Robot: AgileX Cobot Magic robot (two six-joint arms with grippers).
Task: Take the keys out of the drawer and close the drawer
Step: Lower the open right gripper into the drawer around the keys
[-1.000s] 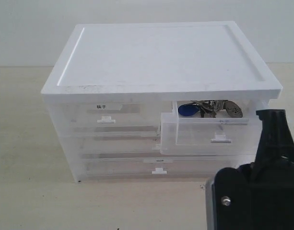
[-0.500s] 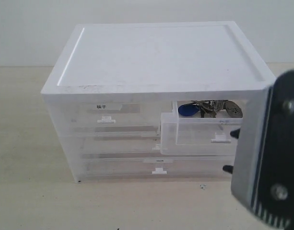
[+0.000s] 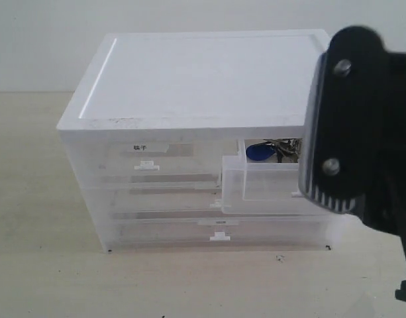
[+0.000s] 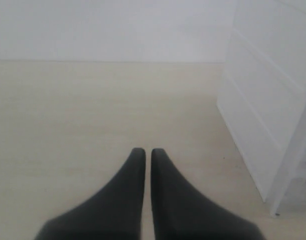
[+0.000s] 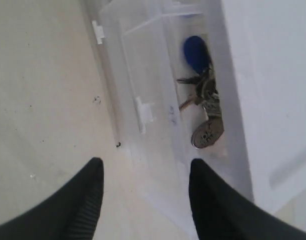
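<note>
My right gripper (image 5: pixel 145 165) hangs with its jaws spread wide and nothing between them. Just beyond the tips, in line with the gap, I see the small white handle (image 5: pixel 144 114) of the drawer (image 5: pixel 127 65), which stands pulled partway out of the white chest (image 5: pixel 272 75). Past the handle, inside the drawer's open strip, lie the keys (image 5: pixel 202 92). The oval tag (image 5: pixel 207 132) is nearest the jaws, the blue fob (image 5: pixel 194 52) farthest, and the dark keys lie between them. The chest's top overhangs the back of the drawer, so the opening above the keys is narrow.

From the outside camera, the right arm (image 3: pixel 361 132) blocks the drawer's right end and the chest's corner. Only the fob and a bit of metal show beside it. The black-labelled drawer (image 3: pixel 146 162) next door is shut.

My left gripper (image 4: pixel 145 152) has its jaws pressed almost together, holding nothing, over the bare table (image 4: pixel 83 110). The chest's side wall is off to one side of it.
</note>
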